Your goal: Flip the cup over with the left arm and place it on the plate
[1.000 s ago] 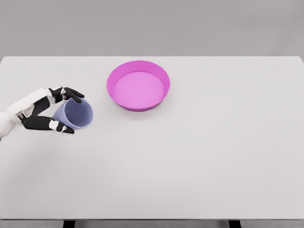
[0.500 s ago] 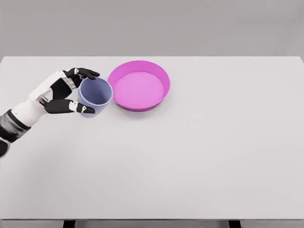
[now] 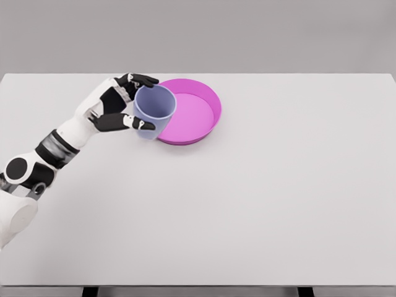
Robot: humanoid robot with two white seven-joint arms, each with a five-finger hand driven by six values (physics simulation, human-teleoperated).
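Observation:
A pale blue cup [image 3: 154, 109] hangs in the air with its mouth up, tilted slightly toward me. My left hand [image 3: 137, 103] is shut on it, black fingers [image 3: 141, 79] over the far side and the thumb [image 3: 135, 123] on the near side. The cup overlaps the left rim of the pink plate [image 3: 189, 115], a shallow round dish on the white table [image 3: 260, 185]. The left arm reaches in from the lower left. The right arm does not show.
The left hand has carried the cup up and to the right, from the table's left side to the plate's left rim. The cup now stands more upright.

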